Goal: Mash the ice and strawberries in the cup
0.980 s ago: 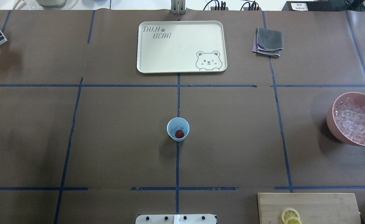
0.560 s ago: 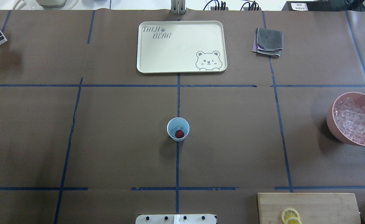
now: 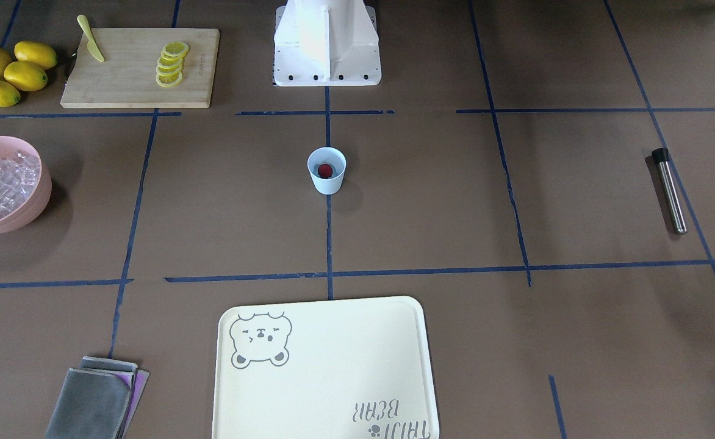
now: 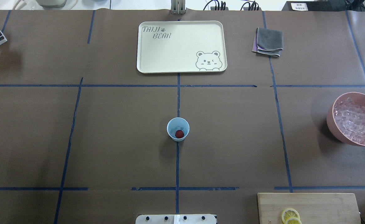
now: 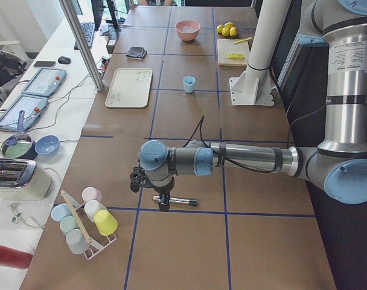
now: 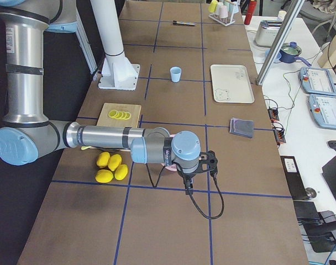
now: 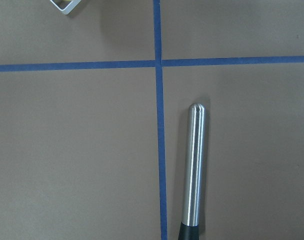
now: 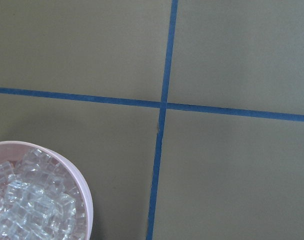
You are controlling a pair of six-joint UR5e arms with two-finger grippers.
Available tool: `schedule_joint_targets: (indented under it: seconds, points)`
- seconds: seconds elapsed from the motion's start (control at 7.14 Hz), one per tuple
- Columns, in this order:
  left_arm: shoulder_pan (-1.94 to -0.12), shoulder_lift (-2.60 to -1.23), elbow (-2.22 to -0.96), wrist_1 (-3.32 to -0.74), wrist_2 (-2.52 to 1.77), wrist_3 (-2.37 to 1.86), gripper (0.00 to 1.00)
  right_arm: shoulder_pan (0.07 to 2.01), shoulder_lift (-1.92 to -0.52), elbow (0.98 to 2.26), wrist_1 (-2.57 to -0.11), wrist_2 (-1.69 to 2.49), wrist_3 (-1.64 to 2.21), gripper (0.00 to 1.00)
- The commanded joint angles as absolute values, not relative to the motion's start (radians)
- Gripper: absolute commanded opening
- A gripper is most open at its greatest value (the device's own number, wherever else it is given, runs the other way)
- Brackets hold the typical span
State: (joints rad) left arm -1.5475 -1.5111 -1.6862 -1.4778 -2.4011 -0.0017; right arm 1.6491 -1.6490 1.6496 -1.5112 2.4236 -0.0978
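The pale blue cup [image 4: 177, 129] stands upright at the table's middle, also in the front view [image 3: 327, 171]. Inside it lie a dark red strawberry [image 4: 179, 134] and a clear ice cube [image 4: 178, 126]. More ice [image 4: 353, 121] fills the pink bowl [image 4: 330, 119] at the right edge. A steel muddler with a black end [image 3: 668, 192] lies at the far left; the left wrist view shows it [image 7: 194, 165] just below the camera. My left gripper [image 5: 164, 204] hangs over the muddler and my right gripper [image 6: 188, 189] hangs beside the bowl. I cannot tell whether either is open.
A cream bear tray [image 4: 181, 46] lies at the back centre, with a folded grey cloth [image 4: 268, 42] to its right. A cutting board [image 3: 141, 67] holds lemon slices and a knife, with whole lemons [image 3: 13, 70] beside it. A rack of cups [image 5: 87, 220] stands beyond the muddler.
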Motion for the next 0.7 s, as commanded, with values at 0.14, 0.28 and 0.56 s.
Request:
schedule_joint_targets:
  seconds: [0.14,0.28,0.56]
  points:
    - [-1.603,-1.513,-1.643,-1.485,-2.402,-0.012,1.0,1.649,-1.644,1.62,-1.511,2.427,-0.098,0.99]
    - [-1.603,-1.513,-1.626,-1.488,-2.402,-0.005,1.0,1.649,-1.644,1.62,-1.511,2.43,-0.097,0.99]
    - [-1.603,-1.513,-1.608,-1.529,-2.402,-0.009,1.0,1.649,-1.644,1.621,-1.512,2.434,-0.097,0.99]
